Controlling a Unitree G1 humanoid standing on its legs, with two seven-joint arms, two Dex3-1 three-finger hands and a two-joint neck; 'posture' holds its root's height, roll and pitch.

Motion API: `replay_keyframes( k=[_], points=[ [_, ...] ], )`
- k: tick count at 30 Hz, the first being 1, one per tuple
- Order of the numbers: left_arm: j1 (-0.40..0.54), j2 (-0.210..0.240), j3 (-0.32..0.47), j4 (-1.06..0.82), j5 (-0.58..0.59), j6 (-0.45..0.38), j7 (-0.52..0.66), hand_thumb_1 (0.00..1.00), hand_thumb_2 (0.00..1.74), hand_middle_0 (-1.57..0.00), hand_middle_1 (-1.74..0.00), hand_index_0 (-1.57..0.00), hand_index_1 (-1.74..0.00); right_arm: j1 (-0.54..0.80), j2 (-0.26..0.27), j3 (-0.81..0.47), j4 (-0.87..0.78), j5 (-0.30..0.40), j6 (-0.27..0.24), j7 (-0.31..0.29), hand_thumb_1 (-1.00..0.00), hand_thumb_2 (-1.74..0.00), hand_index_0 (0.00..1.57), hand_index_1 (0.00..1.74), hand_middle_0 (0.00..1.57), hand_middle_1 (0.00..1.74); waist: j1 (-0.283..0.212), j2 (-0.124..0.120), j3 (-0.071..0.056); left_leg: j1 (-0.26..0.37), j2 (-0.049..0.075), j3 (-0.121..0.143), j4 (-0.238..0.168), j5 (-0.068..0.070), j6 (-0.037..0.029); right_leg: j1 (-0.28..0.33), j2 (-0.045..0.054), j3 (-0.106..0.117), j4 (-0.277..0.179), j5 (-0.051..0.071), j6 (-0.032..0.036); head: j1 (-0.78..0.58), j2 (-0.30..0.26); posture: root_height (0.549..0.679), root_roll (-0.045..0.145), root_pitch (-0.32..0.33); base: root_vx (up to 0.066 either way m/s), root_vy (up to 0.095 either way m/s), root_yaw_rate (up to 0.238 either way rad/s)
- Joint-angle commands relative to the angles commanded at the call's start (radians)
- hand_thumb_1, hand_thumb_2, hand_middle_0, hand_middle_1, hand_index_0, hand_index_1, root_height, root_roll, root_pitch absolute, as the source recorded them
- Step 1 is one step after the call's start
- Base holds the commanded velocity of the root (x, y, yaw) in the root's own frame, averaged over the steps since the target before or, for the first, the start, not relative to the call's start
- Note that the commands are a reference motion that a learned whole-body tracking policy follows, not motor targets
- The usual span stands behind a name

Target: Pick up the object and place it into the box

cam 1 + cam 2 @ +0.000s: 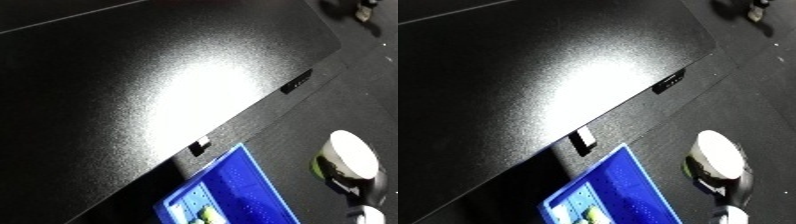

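Note:
A blue bin [240, 185] sits below the table's edge at the bottom of the tilted picture, cut off by the lower border. Inside it, at the very bottom, a small yellow-green object [207, 215] lies on a pale patch; its shape is unclear. A white and silver forearm [348, 157] with a dark gripper holding a white cup comes in at the lower right, beside the bin and apart from it. One hand shows in both views.
A large black table top [133, 100] with a bright glare fills the left and centre. Its edge runs diagonally and carries two small fittings [298, 82] [200, 146]. Dark floor [355, 100] lies to the right, with dark items [355, 10] at the top right corner.

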Motion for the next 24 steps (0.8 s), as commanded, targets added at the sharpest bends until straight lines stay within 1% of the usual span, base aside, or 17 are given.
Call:
replay_keyframes(
  k=[4, 5, 6, 7, 8, 9, 10, 11, 12, 14, 15, 17, 21, 24],
  points=[
    [-0.007, -0.002, -0.006, -0.005, 0.007, 0.008, 0.005, 0.00, 0.00, 0.00, 0.00, 0.00, 0.00, -0.030, 0.006, 0.051, 0.119, 0.036, 0.092, 0.083, -0.85, -1.48, 1.33, 1.48, 1.33, 1.48, 0.010, 0.010, 0.000, 0.002, -0.007, -0.006, -0.001, 0.003, 0.0024, 0.001, 0.0038, 0.001, -0.003, 0.006, -0.0027, 0.083, -0.047, 0.622, 0.051, 0.052, -0.018, -0.006, 0.026],
    [-0.010, -0.003, -0.009, -0.005, 0.008, 0.009, 0.005, 0.00, 0.00, 0.00, 0.00, 0.00, 0.00, -0.040, 0.006, 0.065, 0.148, 0.038, 0.116, 0.104, -0.85, -1.48, 1.33, 1.48, 1.33, 1.48, 0.013, 0.012, 0.000, 0.003, -0.008, -0.008, -0.001, 0.004, 0.0030, 0.001, 0.0046, 0.002, -0.004, 0.007, -0.0032, 0.101, -0.055, 0.622, 0.050, 0.051, -0.018, -0.010, 0.046],
    [-0.020, -0.005, -0.014, -0.002, 0.012, 0.010, 0.007, 0.00, 0.00, 0.00, 0.00, 0.00, 0.00, -0.061, 0.007, 0.091, 0.205, 0.041, 0.163, 0.150, -0.85, -1.48, 1.33, 1.48, 1.33, 1.48, 0.018, 0.017, 0.000, 0.003, -0.011, -0.011, 0.000, 0.004, 0.0042, 0.004, 0.0058, 0.003, -0.006, 0.010, -0.0034, 0.131, -0.067, 0.621, 0.050, 0.048, -0.013, -0.011, 0.042],
    [-0.020, -0.005, -0.014, -0.002, 0.012, 0.010, 0.007, 0.00, 0.00, 0.00, 0.00, 0.00, 0.00, -0.061, 0.007, 0.091, 0.205, 0.041, 0.163, 0.150, -0.85, -1.48, 1.33, 1.48, 1.33, 1.48, 0.018, 0.017, 0.000, 0.003, -0.011, -0.011, 0.000, 0.004, 0.0042, 0.004, 0.0058, 0.003, -0.006, 0.010, -0.0034, 0.131, -0.067, 0.621, 0.050, 0.048, -0.013, -0.011, 0.042],
    [-0.025, -0.007, -0.018, 0.000, 0.014, 0.011, 0.008, 0.00, 0.00, 0.00, 0.00, 0.00, 0.00, -0.072, 0.008, 0.105, 0.233, 0.039, 0.185, 0.170, -0.85, -1.48, 1.33, 1.48, 1.33, 1.48, 0.021, 0.019, 0.000, 0.004, -0.012, -0.013, 0.001, 0.004, 0.0049, 0.005, 0.0063, 0.003, -0.007, 0.011, -0.0036, 0.151, -0.075, 0.621, 0.050, 0.047, -0.010, -0.011, 0.042],
    [-0.034, -0.010, -0.023, 0.007, 0.021, 0.013, 0.012, 0.00, 0.00, 0.00, 0.00, 0.00, 0.00, -0.093, 0.009, 0.129, 0.287, 0.027, 0.224, 0.208, -0.85, -1.48, 1.33, 1.48, 1.33, 1.48, 0.027, 0.024, 0.000, 0.005, -0.015, -0.016, 0.003, 0.004, 0.0060, 0.007, 0.0070, 0.003, -0.009, 0.014, -0.0035, 0.181, -0.090, 0.621, 0.049, 0.044, -0.007, -0.011, 0.045],
    [-0.038, -0.012, -0.026, 0.010, 0.023, 0.014, 0.012, 0.00, 0.00, 0.00, 0.00, 0.00, 0.00, -0.103, 0.008, 0.139, 0.311, 0.020, 0.237, 0.221, -0.85, -1.48, 1.33, 1.48, 1.33, 1.48, 0.029, 0.026, 0.000, 0.006, -0.017, -0.017, 0.003, 0.005, 0.0065, 0.009, 0.0073, 0.004, -0.011, 0.016, -0.0036, 0.192, -0.095, 0.621, 0.049, 0.042, -0.003, -0.011, 0.044],
    [-0.038, -0.012, -0.026, 0.010, 0.023, 0.014, 0.012, 0.00, 0.00, 0.00, 0.00, 0.00, 0.00, -0.103, 0.008, 0.139, 0.311, 0.020, 0.237, 0.221, -0.85, -1.48, 1.33, 1.48, 1.33, 1.48, 0.029, 0.026, 0.000, 0.006, -0.017, -0.017, 0.003, 0.005, 0.0065, 0.009, 0.0073, 0.004, -0.011, 0.016, -0.0036, 0.192, -0.095, 0.621, 0.049, 0.042, -0.003, -0.011, 0.044],
    [-0.044, -0.014, -0.033, 0.016, 0.029, 0.017, 0.013, 0.00, 0.00, 0.00, 0.00, 0.00, 0.00, -0.124, 0.007, 0.157, 0.360, 0.004, 0.258, 0.246, -0.85, -1.48, 1.33, 1.48, 1.33, 1.48, 0.036, 0.032, 0.000, 0.007, -0.020, -0.020, 0.005, 0.005, 0.0072, 0.012, 0.0075, 0.004, -0.013, 0.019, -0.0034, 0.217, -0.108, 0.621, 0.048, 0.039, -0.004, -0.013, 0.052],
    [-0.046, -0.015, -0.038, 0.018, 0.030, 0.019, 0.013, 0.00, 0.00, 0.00, 0.00, 0.00, 0.00, -0.134, 0.005, 0.164, 0.381, -0.004, 0.263, 0.252, -0.85, -1.48, 1.33, 1.48, 1.33, 1.48, 0.039, 0.035, 0.000, 0.007, -0.021, -0.021, 0.006, 0.006, 0.0073, 0.013, 0.0073, 0.004, -0.013, 0.020, -0.0032, 0.226, -0.115, 0.621, 0.048, 0.037, -0.003, -0.014, 0.052],
    [-0.051, -0.015, -0.047, 0.021, 0.032, 0.023, 0.012, 0.00, 0.00, 0.00, 0.00, 0.00, 0.00, -0.156, 0.003, 0.179, 0.422, -0.024, 0.276, 0.256, -0.75, -1.30, 1.18, 1.30, 1.18, 1.30, 0.046, 0.042, 0.000, 0.007, -0.024, -0.025, 0.009, 0.007, 0.0074, 0.015, 0.0066, 0.003, -0.013, 0.021, -0.0031, 0.246, -0.124, 0.621, 0.048, 0.034, -0.007, -0.015, 0.066],
    [-0.055, -0.015, -0.058, 0.023, 0.032, 0.026, 0.010, 0.00, 0.00, 0.00, 0.00, 0.00, 0.00, -0.176, 0.003, 0.192, 0.451, -0.039, 0.293, 0.258, -0.65, -1.13, 1.02, 1.13, 1.02, 1.13, 0.052, 0.048, 0.000, 0.007, -0.026, -0.027, 0.011, 0.008, 0.0067, 0.017, 0.0057, 0.003, -0.010, 0.021, -0.0033, 0.258, -0.133, 0.621, 0.048, 0.030, -0.004, -0.014, 0.070],
    [-0.061, -0.015, -0.073, 0.024, 0.038, 0.031, 0.006, 0.00, 0.00, 0.00, 0.00, 0.00, 0.00, -0.208, 0.004, 0.214, 0.497, -0.068, 0.323, 0.285, -0.45, -0.78, 0.71, 0.78, 0.71, 0.78, 0.065, 0.060, 0.000, 0.009, -0.032, -0.032, 0.011, 0.012, 0.0047, 0.021, 0.0048, 0.004, -0.006, 0.019, -0.0043, 0.280, -0.146, 0.621, 0.049, 0.024, 0.002, -0.012, 0.082],
    [-0.067, -0.015, -0.083, 0.025, 0.044, 0.037, 0.005, 0.00, 0.00, 0.00, 0.00, 0.00, 0.00, -0.229, 0.008, 0.237, 0.525, -0.100, 0.330, 0.298, -0.30, -0.52, 0.47, 0.52, 0.47, 0.52, 0.074, 0.066, 0.000, 0.011, -0.036, -0.034, 0.008, 0.015, 0.0032, 0.024, 0.0030, 0.003, -0.006, 0.019, -0.0039, 0.297, -0.149, 0.621, 0.050, 0.020, 0.005, -0.017, 0.085]
  ],
)
